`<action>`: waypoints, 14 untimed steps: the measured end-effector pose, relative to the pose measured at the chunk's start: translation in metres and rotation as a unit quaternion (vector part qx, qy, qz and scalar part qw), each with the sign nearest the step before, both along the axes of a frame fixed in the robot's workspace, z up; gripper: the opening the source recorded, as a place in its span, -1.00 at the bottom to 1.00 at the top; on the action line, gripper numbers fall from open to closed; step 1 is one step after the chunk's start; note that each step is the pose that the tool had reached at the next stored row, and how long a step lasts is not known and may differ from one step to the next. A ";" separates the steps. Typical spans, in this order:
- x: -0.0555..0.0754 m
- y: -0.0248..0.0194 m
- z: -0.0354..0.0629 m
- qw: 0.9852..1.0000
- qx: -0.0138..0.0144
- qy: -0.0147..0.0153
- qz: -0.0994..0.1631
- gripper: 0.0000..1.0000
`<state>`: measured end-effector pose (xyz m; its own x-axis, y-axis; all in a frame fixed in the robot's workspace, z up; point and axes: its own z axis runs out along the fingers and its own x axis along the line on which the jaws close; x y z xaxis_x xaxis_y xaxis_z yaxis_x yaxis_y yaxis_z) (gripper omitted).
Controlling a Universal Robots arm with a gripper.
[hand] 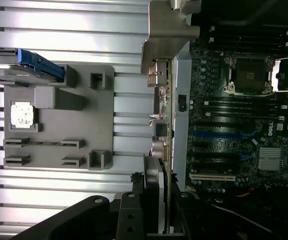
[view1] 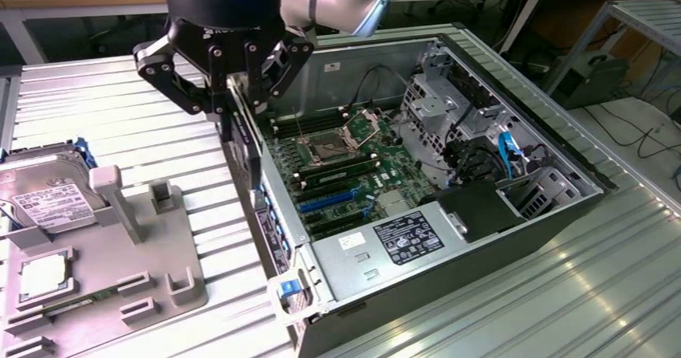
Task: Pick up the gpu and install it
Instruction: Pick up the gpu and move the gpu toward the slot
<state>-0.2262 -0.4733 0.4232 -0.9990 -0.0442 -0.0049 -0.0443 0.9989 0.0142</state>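
My gripper (view1: 236,95) is shut on the gpu (view1: 248,155), a thin dark card that hangs on edge below the fingers. The card is in the air over the wall of the open computer case (view1: 553,155) on the exterior view's left side. In the wrist view the gpu (hand: 164,125) shows edge-on, with its silvery bracket (hand: 166,37) at the far end and my gripper (hand: 158,205) clamped on the near end. It lines up with the case's rear wall, beside the motherboard (hand: 233,125). The blue expansion slots (view1: 324,202) lie inside the case, apart from the card.
A grey fixture tray (view1: 159,282) on the exterior view's left carries a hard drive (view1: 48,194) and a square CPU chip (view1: 43,274). Inside the case are the CPU socket (view1: 324,144), a drive cage (view1: 447,107), cables and a power supply (view1: 394,242). The ribbed metal table (view1: 596,294) surrounds them.
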 end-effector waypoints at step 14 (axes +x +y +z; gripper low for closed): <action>0.023 0.0000 0.0000 1.000 0.000 0.000 0.000 -0.44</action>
<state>-0.2029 -0.4733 0.4232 -0.9990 -0.0442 -0.0048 -0.0443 0.9989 0.0142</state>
